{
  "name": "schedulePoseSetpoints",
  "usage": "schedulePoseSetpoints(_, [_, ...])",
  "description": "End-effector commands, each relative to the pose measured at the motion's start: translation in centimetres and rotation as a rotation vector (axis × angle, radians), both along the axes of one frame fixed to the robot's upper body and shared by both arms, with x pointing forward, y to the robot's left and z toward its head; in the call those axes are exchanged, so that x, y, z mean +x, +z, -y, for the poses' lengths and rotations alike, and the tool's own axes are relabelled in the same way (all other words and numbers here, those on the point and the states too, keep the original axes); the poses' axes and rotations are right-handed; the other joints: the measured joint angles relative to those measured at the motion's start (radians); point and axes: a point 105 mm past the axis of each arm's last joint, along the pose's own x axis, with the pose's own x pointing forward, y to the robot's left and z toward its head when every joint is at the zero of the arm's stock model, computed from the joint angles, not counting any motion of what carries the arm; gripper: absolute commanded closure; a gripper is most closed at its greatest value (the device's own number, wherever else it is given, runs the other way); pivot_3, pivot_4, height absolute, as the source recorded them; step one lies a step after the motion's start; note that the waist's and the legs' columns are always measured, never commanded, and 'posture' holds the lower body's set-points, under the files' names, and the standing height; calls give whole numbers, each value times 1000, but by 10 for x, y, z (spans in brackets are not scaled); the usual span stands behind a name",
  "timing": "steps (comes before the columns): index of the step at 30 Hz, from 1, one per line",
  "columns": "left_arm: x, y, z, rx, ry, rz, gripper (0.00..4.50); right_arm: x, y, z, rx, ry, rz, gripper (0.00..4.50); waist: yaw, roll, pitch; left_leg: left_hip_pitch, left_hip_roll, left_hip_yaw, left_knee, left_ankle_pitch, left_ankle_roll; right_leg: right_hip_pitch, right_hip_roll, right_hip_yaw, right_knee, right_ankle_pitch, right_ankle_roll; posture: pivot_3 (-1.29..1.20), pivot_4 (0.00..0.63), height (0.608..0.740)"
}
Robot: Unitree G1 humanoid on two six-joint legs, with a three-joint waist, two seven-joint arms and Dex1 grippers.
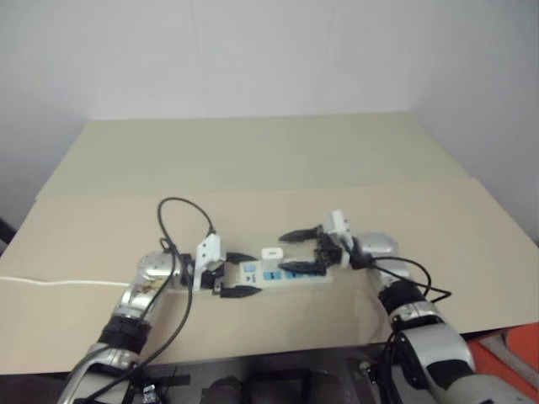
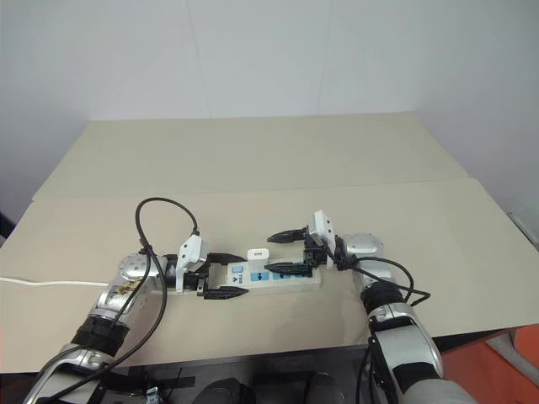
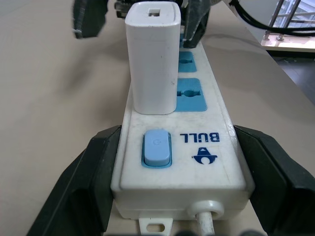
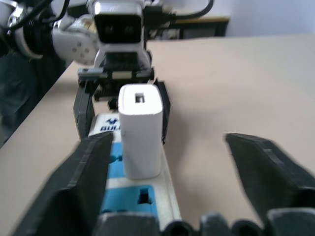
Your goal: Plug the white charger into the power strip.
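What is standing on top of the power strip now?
The white charger stands upright on the power strip, beside its blue switch. The socket and prongs beneath it are covered.
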Motion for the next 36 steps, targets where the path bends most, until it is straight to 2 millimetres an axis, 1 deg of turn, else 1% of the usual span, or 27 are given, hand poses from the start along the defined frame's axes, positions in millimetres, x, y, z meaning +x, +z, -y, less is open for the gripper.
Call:
schedulePoseSetpoints(1, [-5,-6,1,16,-25,-27,1244,-14,-10,4,-14,67,-23,45,1,0,0,-1,0,0,0,0,1,0,0,0,0,0,0,0,150,740])
schedulePoseSetpoints(3, [-5,-6,1,16,-25,-27,1244,-15,-8,5,-15,72,7,45,1,0,0,-2,0,0,-1,0,1,-1,0,0,0,0,0,0,150,740])
schedulePoseSetpoints(7, [-3,-6,1,17,-19,-24,1244,-14,5,6,7,54,62,45,2,0,0,-5,0,0,-1,0,1,-2,0,-1,0,0,0,0,150,740])
schedulePoseSetpoints(10, [-2,-6,1,22,-8,-14,1244,-10,15,10,-13,32,105,45,3,1,1,-6,0,0,-1,1,1,-3,0,-1,0,0,0,0,150,740])
schedulePoseSetpoints(12, [1,-4,1,20,7,-2,1244,-6,25,17,-45,6,141,45,3,2,2,-6,0,0,-1,1,1,-4,0,-1,0,0,0,0,150,740])
schedulePoseSetpoints(14, [3,-3,1,22,21,4,1244,1,39,26,-72,-36,142,45,4,3,3,-7,-1,0,-1,1,1,-4,0,-1,0,0,0,0,150,740])
schedulePoseSetpoints(16, [4,-2,1,31,25,8,1244,5,55,40,-91,-79,188,45,5,4,4,-8,-1,0,0,1,1,-4,0,-2,0,0,0,0,150,740])
schedulePoseSetpoints(18, [6,-2,1,41,35,14,1244,6,65,53,-149,-115,243,45,6,4,4,-8,-1,0,0,1,1,-4,-1,-2,-1,0,0,0,150,740])
schedulePoseSetpoints(20, [11,0,0,45,65,21,1244,2,75,72,-252,-132,263,45,7,4,5,-8,-1,-1,0,1,1,-4,-1,-2,-1,0,0,0,150,740])
schedulePoseSetpoints(24, [24,5,2,27,138,60,1244,-9,86,105,-473,-179,223,45,11,6,7,-10,-1,-1,0,0,2,-6,-1,-2,-1,0,0,0,150,740])
schedulePoseSetpoints(27, [27,6,3,25,150,71,1244,-20,92,123,-557,-194,217,45,14,5,7,-11,-2,-1,0,0,2,-7,-1,-3,-5,0,0,0,150,740])
schedulePoseSetpoints(31, [29,5,3,30,151,70,1244,-30,97,135,-604,-230,176,45,14,5,8,-11,-1,0,0,0,2,-6,-2,-4,-6,0,1,0,150,740])
schedulePoseSetpoints(36, [27,4,5,25,124,56,1244,-39,96,132,-609,-251,175,45,19,5,8,-11,-1,0,0,0,2,-6,-1,-4,-6,0,1,0,150,740])
